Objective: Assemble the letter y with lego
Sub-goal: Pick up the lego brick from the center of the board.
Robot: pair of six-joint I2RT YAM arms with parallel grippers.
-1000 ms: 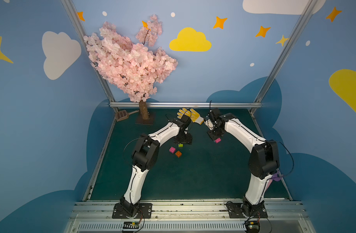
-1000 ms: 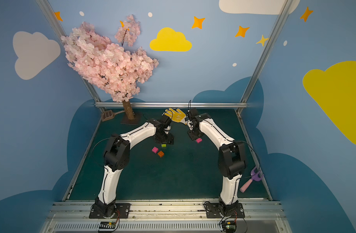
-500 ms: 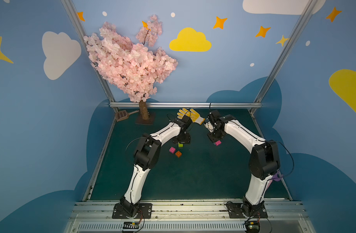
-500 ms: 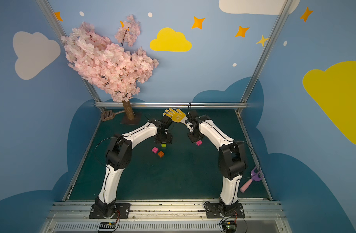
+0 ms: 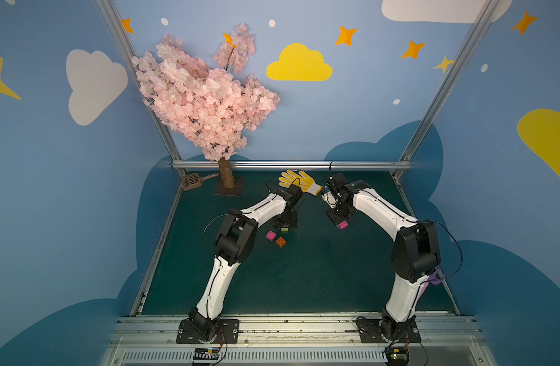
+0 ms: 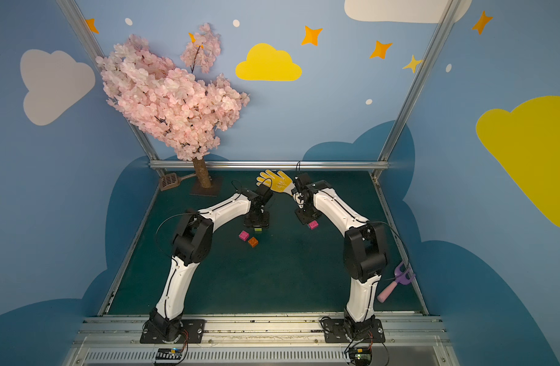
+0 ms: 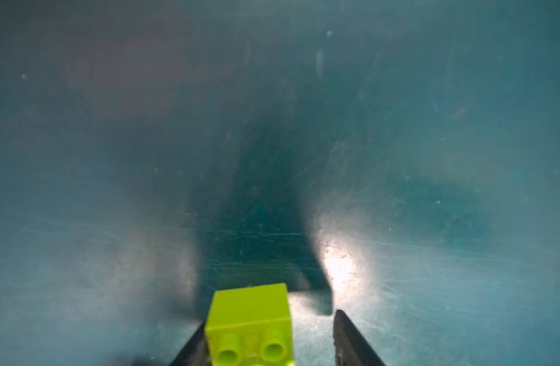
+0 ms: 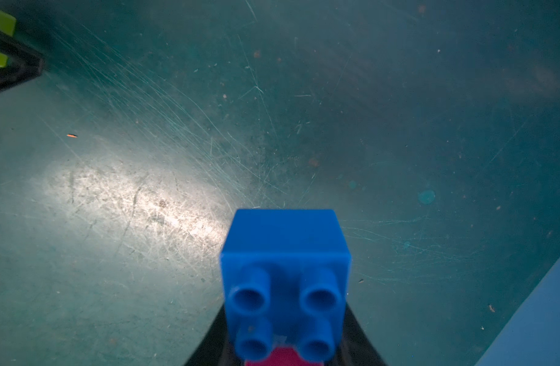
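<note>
In both top views the left end effector (image 5: 285, 224) stands low over a green brick (image 5: 284, 228) on the table (image 5: 304, 279). A pink brick (image 5: 271, 235) and an orange brick (image 5: 280, 242) lie loose just beside it. Well apart, the right end effector (image 5: 339, 220) holds a second pink brick (image 5: 343, 224). In the left wrist view the jaws are open around the green brick, one finger (image 7: 348, 339) clear of it. In the right wrist view the jaws are closed on a blue brick (image 8: 285, 240) joined to the second pink brick.
</note>
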